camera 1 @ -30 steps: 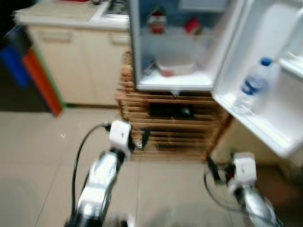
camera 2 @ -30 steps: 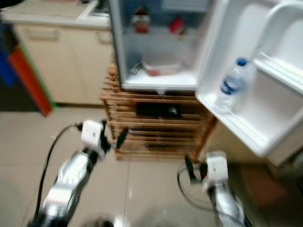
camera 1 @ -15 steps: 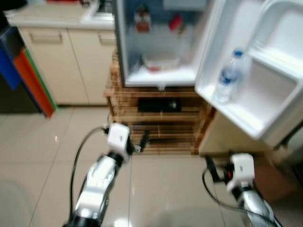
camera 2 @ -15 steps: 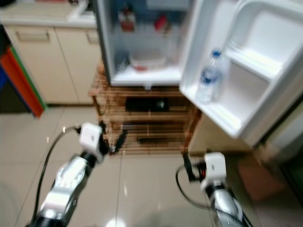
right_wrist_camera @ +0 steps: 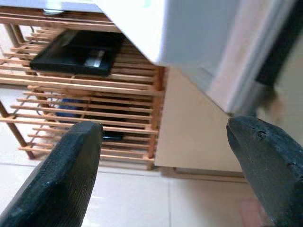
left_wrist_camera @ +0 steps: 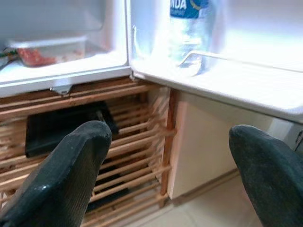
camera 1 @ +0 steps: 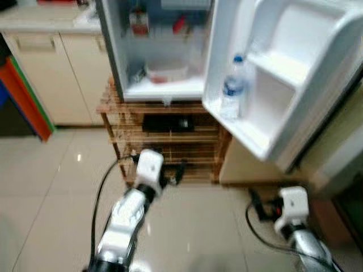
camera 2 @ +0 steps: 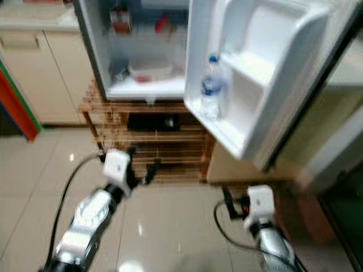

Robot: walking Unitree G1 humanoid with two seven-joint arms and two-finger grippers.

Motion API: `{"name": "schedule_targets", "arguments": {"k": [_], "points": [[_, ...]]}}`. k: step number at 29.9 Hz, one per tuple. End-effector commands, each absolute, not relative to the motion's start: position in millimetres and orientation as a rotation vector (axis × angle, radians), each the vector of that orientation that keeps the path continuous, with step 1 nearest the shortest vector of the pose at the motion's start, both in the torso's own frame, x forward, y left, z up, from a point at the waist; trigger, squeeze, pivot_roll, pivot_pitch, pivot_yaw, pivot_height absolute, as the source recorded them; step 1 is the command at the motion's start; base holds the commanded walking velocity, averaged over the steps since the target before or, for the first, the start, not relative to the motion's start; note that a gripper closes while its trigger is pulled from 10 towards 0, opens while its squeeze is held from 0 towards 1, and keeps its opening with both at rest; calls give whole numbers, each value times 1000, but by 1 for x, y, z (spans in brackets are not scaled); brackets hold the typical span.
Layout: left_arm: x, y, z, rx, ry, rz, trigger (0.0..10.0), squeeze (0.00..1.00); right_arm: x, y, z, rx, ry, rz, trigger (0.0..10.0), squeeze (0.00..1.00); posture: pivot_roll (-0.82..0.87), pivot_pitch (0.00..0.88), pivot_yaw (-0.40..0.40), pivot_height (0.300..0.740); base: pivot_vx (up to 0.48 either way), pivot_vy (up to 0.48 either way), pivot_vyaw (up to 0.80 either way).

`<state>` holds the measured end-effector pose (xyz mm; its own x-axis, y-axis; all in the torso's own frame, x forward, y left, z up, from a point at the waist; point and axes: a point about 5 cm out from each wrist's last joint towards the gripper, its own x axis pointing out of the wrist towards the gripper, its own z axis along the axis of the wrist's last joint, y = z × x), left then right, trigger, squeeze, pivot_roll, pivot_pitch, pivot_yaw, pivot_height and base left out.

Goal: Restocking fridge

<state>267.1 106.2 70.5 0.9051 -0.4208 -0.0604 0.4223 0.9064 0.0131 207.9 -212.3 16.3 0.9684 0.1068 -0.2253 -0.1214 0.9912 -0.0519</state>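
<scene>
The fridge [camera 1: 164,85] is seen open on a slatted wooden rack [camera 1: 164,141]. A water bottle [camera 1: 231,88] stands upright in the lower door shelf [camera 1: 249,133], at its hinge-side end. A food container [camera 1: 166,72] lies on the fridge floor. Both the left hand [left_wrist_camera: 165,156] and the right hand [right_wrist_camera: 163,156] are held spread and empty, low before the rack. The bottle is judged moderately heavy, smooth and slightly yielding; it would best be grasped around its mid-body.

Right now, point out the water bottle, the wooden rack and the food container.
water bottle [camera 1: 231,90], left eye view, its label.
wooden rack [camera 1: 211,137], left eye view, a slat.
food container [camera 1: 165,72], left eye view, its side.
</scene>
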Motion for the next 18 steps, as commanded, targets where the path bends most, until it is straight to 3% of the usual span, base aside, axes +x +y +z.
{"name": "schedule_targets", "arguments": {"k": [1,3,7,11,14,18], "points": [[269,112,72,14,49,-418,10000,0,210,-209,19,-66,217,122,10000,0,-91,11,-16,740,431,0,0],[269,113,73,9,47,-413,10000,0,210,-210,19,-78,218,100,10000,0,-91,11,-16,740,458,0,0],[270,112,74,-6,44,-413,10000,0,209,-213,22,-105,195,56,10000,0,-93,15,-16,740,0,0,0],[270,112,77,-9,39,-418,10000,0,250,-222,25,-116,194,12,10000,0,-95,16,-12,740,0,0,0],[270,111,78,-11,37,-419,10000,0,253,-222,26,-124,184,12,10000,0,-96,17,-11,740,0,0,0],[269,110,79,-13,35,-423,10000,0,283,-231,53,-127,124,-3,10000,0,-89,18,-12,740,0,0,0]]}}
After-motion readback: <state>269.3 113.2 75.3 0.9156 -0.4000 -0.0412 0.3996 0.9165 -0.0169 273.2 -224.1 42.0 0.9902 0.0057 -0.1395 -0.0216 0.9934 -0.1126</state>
